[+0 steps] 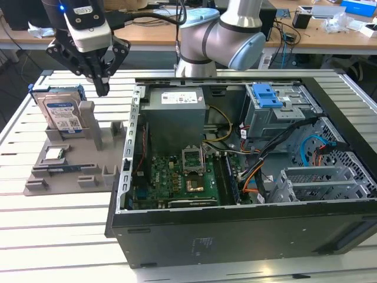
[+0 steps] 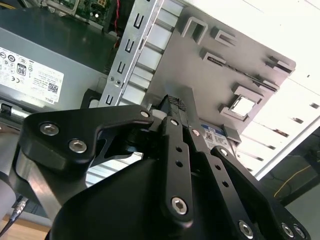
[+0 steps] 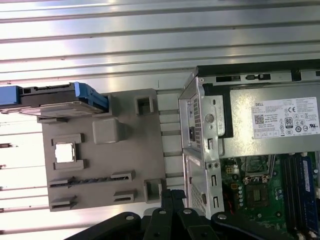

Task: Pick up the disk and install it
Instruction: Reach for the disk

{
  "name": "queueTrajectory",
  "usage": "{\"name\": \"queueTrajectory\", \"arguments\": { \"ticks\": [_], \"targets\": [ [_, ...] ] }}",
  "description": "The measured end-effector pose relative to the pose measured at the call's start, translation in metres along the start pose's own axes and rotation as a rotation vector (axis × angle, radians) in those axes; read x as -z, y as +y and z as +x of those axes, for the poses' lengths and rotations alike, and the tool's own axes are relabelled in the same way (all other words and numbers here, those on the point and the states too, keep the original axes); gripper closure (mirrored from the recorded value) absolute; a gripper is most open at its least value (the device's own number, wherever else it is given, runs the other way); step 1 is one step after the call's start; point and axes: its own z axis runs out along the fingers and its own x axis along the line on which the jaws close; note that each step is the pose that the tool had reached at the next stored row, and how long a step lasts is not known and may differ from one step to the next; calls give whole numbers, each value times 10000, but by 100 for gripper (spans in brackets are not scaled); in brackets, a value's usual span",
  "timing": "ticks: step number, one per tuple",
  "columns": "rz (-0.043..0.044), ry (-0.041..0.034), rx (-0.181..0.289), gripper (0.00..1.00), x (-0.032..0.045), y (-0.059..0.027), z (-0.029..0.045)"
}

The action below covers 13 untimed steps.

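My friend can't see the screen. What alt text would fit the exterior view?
A robot arm's gripper, shut and empty, hangs above a grey parts tray, close beside the disk standing upright in its slot. On the exterior view's right lies an open computer case with its motherboard exposed.

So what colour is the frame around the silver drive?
It's a blue plastic frame, clearest in first wrist view.

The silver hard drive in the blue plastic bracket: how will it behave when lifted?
Probably rigid and heavy for its size: the silver metal hard drive is a solid slab. Standing upright on the grey plastic fixture, it could tip if nudged sideways.
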Motion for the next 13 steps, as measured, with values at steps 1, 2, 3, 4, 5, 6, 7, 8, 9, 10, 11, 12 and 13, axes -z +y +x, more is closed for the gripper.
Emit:
{"name": "queueTrajectory", "arguments": {
  "ticks": [1, 2, 3, 4, 5, 6, 7, 8, 9, 10, 11, 12, 13],
  "targets": [
    [0, 0, 0, 89, 0, -1, 9],
    [0, 0, 0, 89, 0, -2, 24],
    [0, 0, 0, 89, 0, -2, 34],
    [-1, -1, 0, 89, 0, -3, 41],
    [0, 0, 0, 89, 0, -4, 53],
    [-1, -1, 0, 89, 0, -4, 61],
    [0, 0, -1, 89, 1, -5, 71],
    [0, 0, 0, 89, 1, -7, 90],
    [0, 0, 0, 89, 1, -9, 123],
    [0, 0, 0, 89, 2, -10, 133],
    [0, 0, -1, 89, 2, -11, 144],
    [0, 0, 0, 89, 2, -12, 167],
    [0, 0, 0, 89, 2, -14, 185]
  ]
}}
